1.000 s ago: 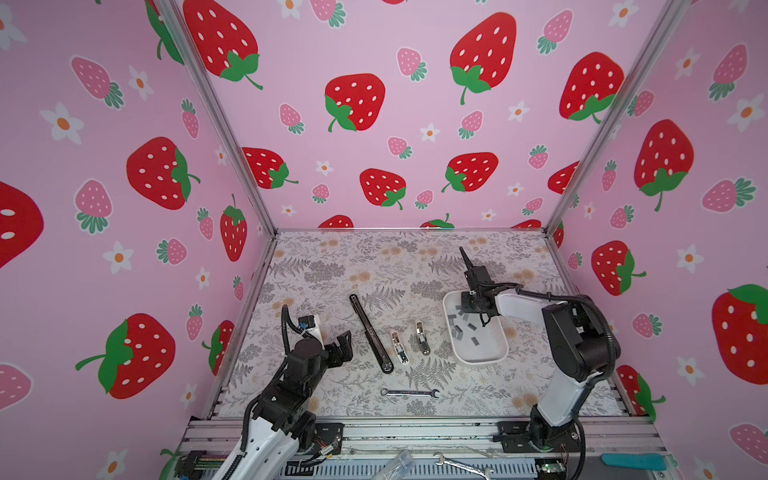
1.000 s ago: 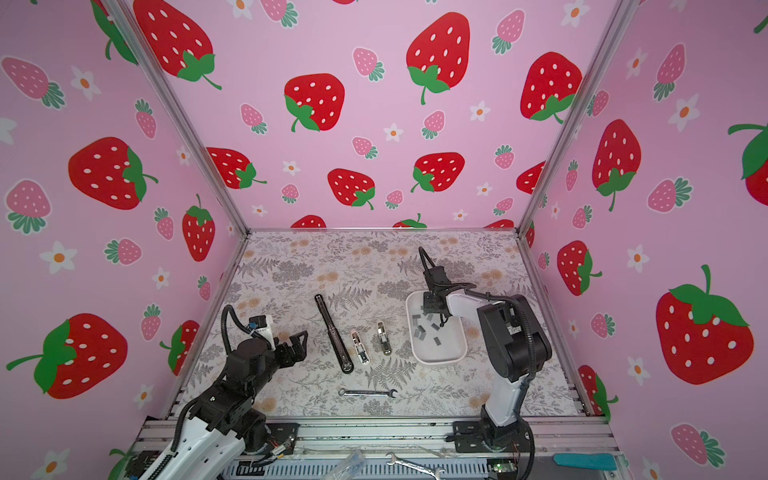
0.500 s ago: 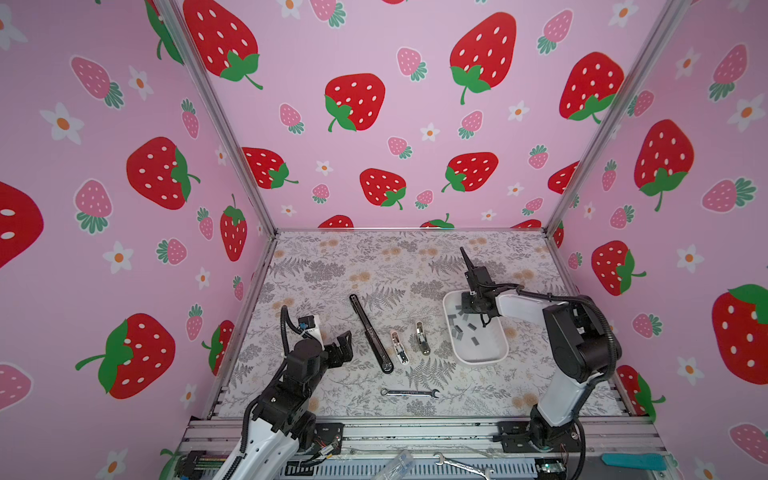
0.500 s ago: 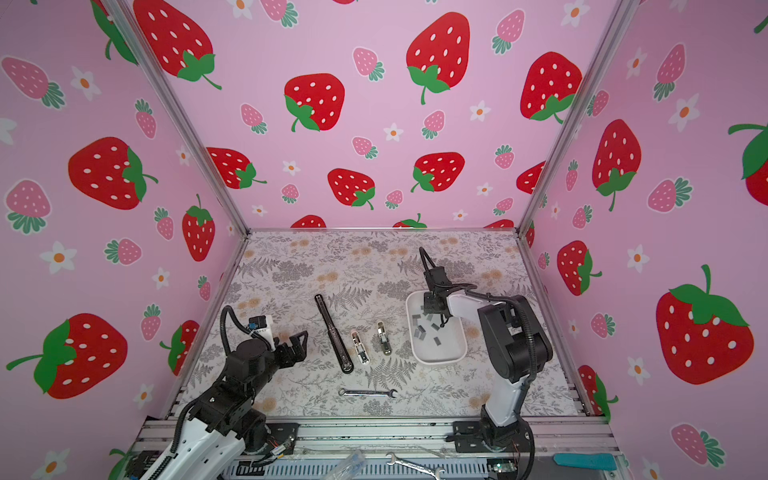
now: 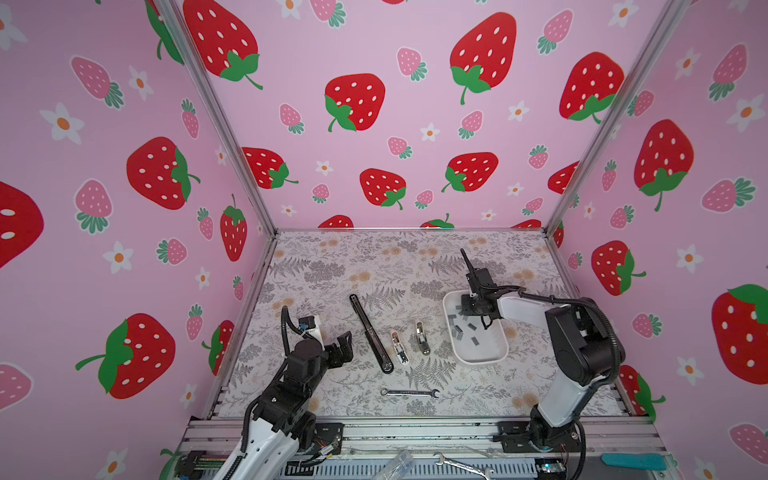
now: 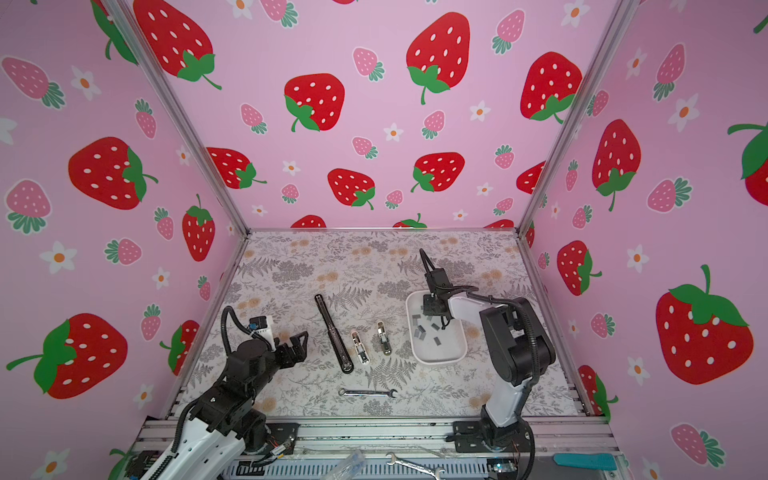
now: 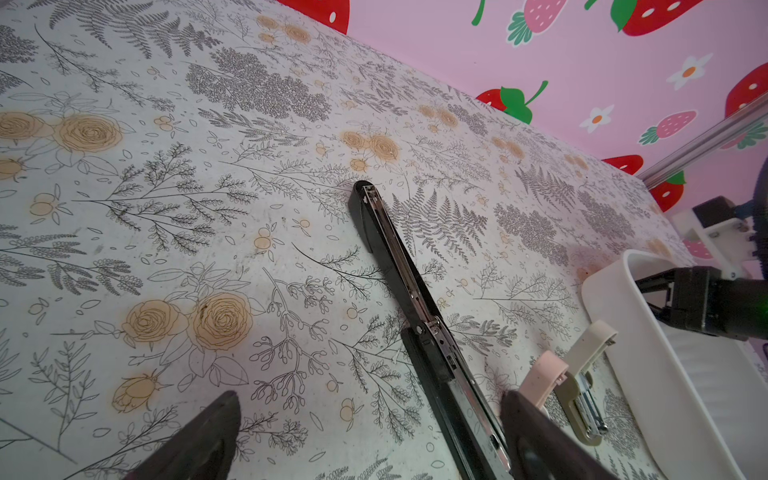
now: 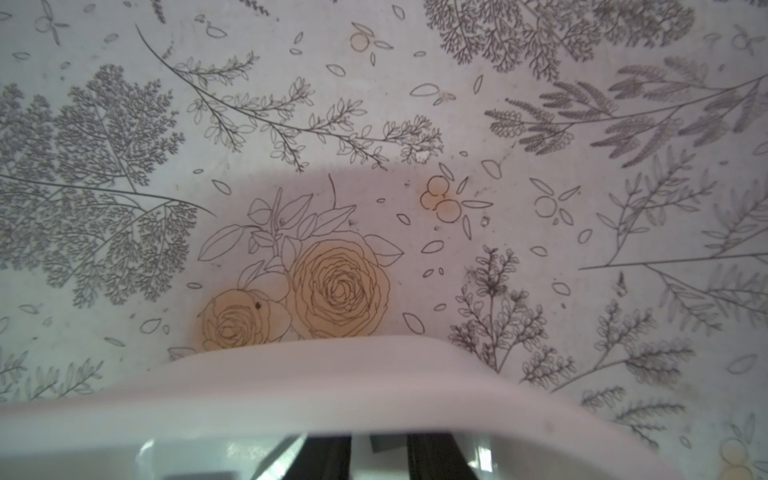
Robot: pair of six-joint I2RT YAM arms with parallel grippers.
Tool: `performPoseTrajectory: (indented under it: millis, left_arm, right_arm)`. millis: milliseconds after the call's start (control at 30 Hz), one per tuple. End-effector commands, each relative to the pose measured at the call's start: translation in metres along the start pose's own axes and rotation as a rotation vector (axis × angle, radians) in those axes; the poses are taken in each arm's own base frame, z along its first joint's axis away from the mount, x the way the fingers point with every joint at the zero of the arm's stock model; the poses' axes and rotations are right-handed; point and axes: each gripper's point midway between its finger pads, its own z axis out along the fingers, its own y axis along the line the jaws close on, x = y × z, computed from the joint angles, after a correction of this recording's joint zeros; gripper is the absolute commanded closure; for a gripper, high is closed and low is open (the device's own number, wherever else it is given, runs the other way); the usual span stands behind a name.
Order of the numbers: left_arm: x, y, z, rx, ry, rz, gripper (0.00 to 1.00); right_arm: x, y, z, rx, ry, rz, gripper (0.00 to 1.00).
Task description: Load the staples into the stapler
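Note:
The long black stapler (image 5: 370,332) (image 7: 419,316) lies opened flat on the floral mat, its metal channel facing up. Several grey staples (image 5: 459,330) (image 6: 420,331) lie in the white tray (image 5: 482,360). My right gripper (image 5: 468,307) (image 8: 379,457) reaches down into the tray's far end. Its fingers stand narrowly apart with one grey strip (image 8: 386,442) showing in the gap; a grip on it cannot be made out. My left gripper (image 5: 345,347) (image 7: 370,449) is open and empty, well above the mat just left of the stapler's near end.
A pink mini stapler (image 5: 399,347) and a beige one (image 5: 422,338) lie between the black stapler and the tray. A silver wrench (image 5: 409,392) lies nearer the front edge. Pink walls close in the left, right and back sides.

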Motion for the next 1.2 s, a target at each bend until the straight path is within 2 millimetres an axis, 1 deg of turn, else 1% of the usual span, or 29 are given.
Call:
performPoseTrajectory:
  millis: [0, 100, 267, 567, 733, 833, 933, 1100, 1167]
  left_arm:
    - [-0.005, -0.002, -0.001, 0.009, -0.020, 0.000, 0.01]
    - [-0.004, -0.002, -0.001, 0.008, -0.020, 0.000, 0.01]
    - [-0.004, -0.002, -0.001, 0.008, -0.020, 0.000, 0.01]
    - [-0.005, -0.003, -0.001, 0.012, -0.019, 0.001, 0.01]
    - [-0.004, -0.004, -0.001, 0.017, -0.018, 0.003, 0.01]
    - [-0.005, -0.001, -0.001, 0.001, -0.025, -0.003, 0.01]
    - [-0.006, 0.008, -0.003, -0.051, -0.025, -0.031, 0.01]
    - [-0.002, 0.014, -0.011, -0.090, 0.012, -0.110, 0.01]
    - [0.001, 0.021, -0.018, -0.125, 0.026, -0.172, 0.01]
  right_arm:
    - [0.008, -0.006, -0.003, 0.013, 0.020, 0.000, 0.76]
    - [0.009, -0.007, -0.005, 0.017, 0.017, -0.001, 0.76]
    - [0.009, -0.009, -0.006, 0.024, 0.012, -0.001, 0.82]
    - [0.008, -0.008, -0.008, 0.015, 0.002, -0.003, 0.87]
    - [-0.003, -0.006, -0.022, -0.003, -0.041, 0.002, 0.88]
    - [-0.011, -0.004, -0.039, -0.027, -0.083, 0.011, 0.88]
    - [-0.019, 0.000, -0.059, -0.068, -0.131, 0.027, 0.88]
    - [-0.029, 0.015, -0.104, -0.142, -0.224, 0.041, 0.88]
    - [-0.031, 0.024, -0.124, -0.177, -0.262, 0.044, 0.88]
